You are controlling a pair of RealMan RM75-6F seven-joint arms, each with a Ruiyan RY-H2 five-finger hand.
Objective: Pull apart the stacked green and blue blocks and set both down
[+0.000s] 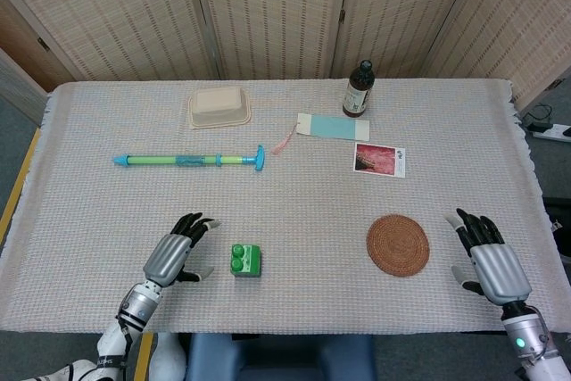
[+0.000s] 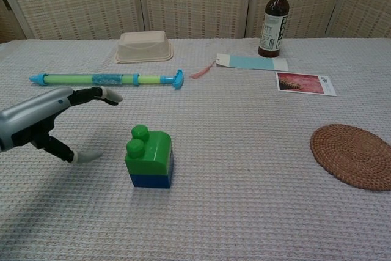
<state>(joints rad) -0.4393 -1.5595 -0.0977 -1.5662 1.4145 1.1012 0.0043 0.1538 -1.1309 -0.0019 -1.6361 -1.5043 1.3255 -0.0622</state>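
Your one green block point(image 2: 149, 147) sits stacked on the one blue block point(image 2: 151, 180) near the tabletop's point(image 1: 303, 211) front edge. Your left hand point(image 1: 174, 252), fingers spread and empty, is just beside them; your right hand point(image 1: 489, 260) rests spread apart by one coaster point(image 1: 398, 244). The one bottle's point(image 2: 273, 14) label is unreadable.

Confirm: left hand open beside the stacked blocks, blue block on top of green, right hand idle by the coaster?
Not quite: the chest view shows the green block on top of the blue block. Otherwise right: the left hand is open beside the stack, and the right hand sits idle by the coaster.
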